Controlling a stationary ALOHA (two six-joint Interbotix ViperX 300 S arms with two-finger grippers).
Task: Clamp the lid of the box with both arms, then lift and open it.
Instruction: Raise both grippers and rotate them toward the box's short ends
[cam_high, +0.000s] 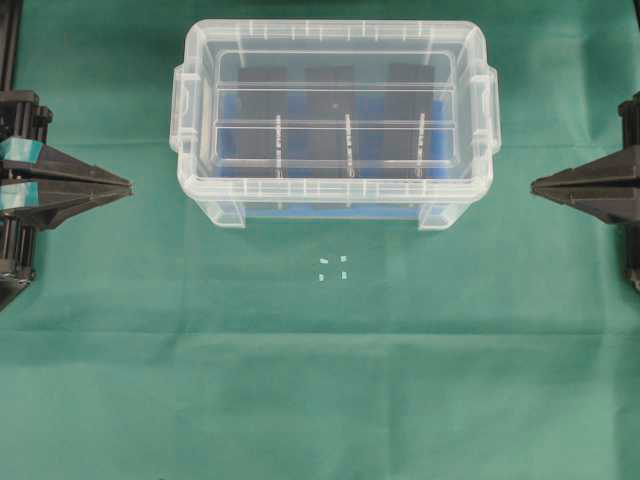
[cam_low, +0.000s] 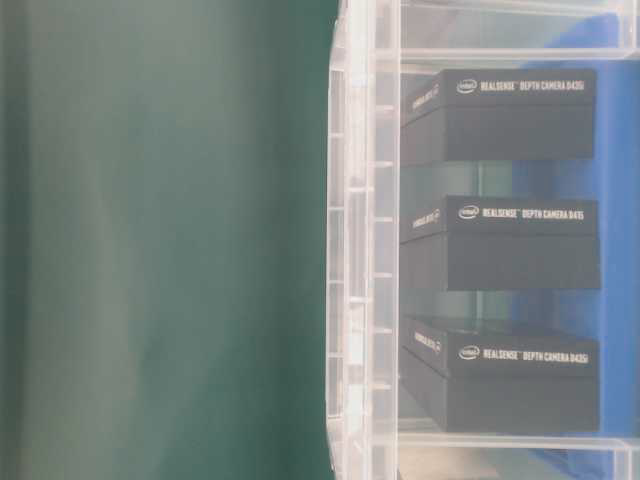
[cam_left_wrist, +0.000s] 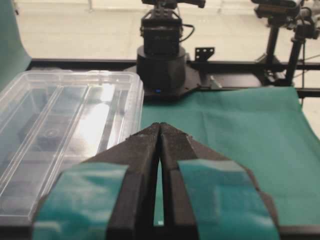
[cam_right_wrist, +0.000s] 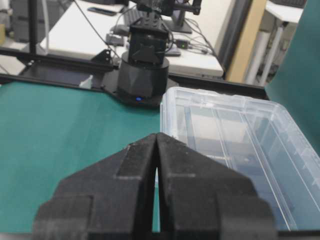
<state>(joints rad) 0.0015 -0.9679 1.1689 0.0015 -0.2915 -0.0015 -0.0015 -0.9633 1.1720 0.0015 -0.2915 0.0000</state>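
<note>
- The green cloth (cam_high: 330, 400) lay smooth, wide and bare along the near side.
- The box (cam_high: 200, 190), a clear ribbed tub, sat far-centre with its ridged lid (cam_high: 335, 75) seated on top.
- Three matte black cartons (cam_low: 500, 115) stood inside.
- My left gripper (cam_high: 128, 185) and right gripper (cam_high: 535, 184) were pinched closed, empty, each well apart from the tub's handles.
- Small pale tape marks (cam_high: 333, 268) lay near the tub.

Bright, even light; glare on lid (cam_left_wrist: 95, 120)
</note>
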